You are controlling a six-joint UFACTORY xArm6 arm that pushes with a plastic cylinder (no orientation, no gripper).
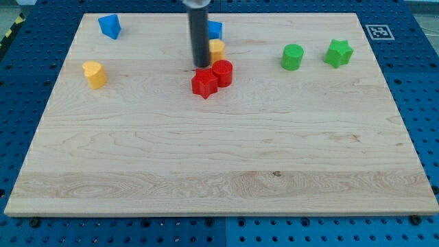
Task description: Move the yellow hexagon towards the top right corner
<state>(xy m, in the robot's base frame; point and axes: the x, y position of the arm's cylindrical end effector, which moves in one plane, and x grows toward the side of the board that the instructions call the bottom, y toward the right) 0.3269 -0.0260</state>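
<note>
Wooden counter on blue pegboard | my tip moving just left of yellow hexagon | no pincer, a bare rod

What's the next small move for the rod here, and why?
Probably push my tip toward the view's right: it is at the left edge of the yellow hexagon, with the red blocks just below, and the top right corner lies that way.

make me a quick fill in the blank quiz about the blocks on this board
1. The red star touches a red ____.
2. The two green blocks sit toward the view's ____ side.
3. My tip ends just above the ____ star.
4. The block nearest the view's top left corner is ____.

Missing words: cylinder; right; red; blue
</note>
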